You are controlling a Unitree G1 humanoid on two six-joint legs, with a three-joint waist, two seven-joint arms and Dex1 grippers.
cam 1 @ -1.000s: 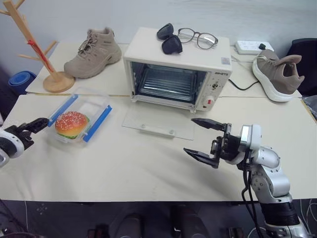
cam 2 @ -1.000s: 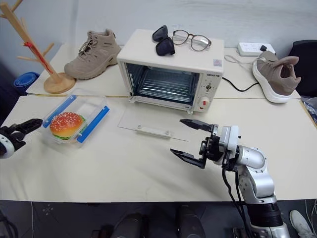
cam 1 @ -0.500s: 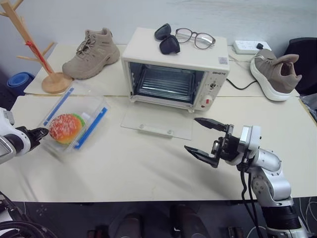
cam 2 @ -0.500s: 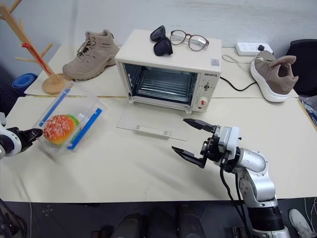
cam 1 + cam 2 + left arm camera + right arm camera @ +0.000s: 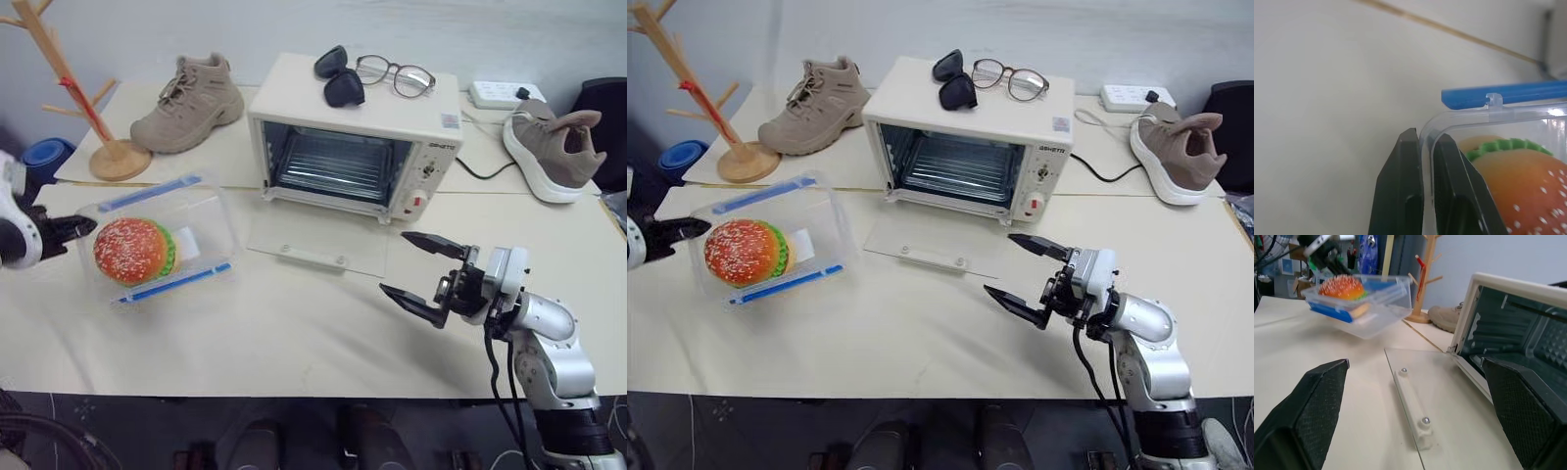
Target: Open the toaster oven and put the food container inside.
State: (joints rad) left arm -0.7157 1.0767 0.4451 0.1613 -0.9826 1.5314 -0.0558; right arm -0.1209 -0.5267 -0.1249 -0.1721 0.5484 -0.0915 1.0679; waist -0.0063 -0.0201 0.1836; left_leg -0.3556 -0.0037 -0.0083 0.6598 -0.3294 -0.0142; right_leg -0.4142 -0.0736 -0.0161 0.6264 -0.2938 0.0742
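The cream-white toaster oven (image 5: 353, 147) stands at the middle back of the table, its glass door (image 5: 318, 243) folded down flat and the wire rack showing inside. The clear food container (image 5: 162, 245) with blue clips and a burger inside hangs somewhat tilted above the table's left part. My left gripper (image 5: 86, 226) is shut on its rim; in the left wrist view the two black fingers (image 5: 1410, 161) pinch the clear edge. My right gripper (image 5: 396, 262) stands open just in front of the door's right corner, holding nothing.
Sunglasses (image 5: 338, 80) and clear spectacles (image 5: 397, 74) lie on the oven's top. A tan boot (image 5: 186, 103) and a wooden rack (image 5: 88, 108) stand at the back left, with a sneaker (image 5: 549, 147) and a power strip (image 5: 500, 93) at the back right.
My left gripper shut on the container's rim, then lifted it off the table and tilted it a little, carrying it a little rightward. The right gripper drifted slightly and stayed open.
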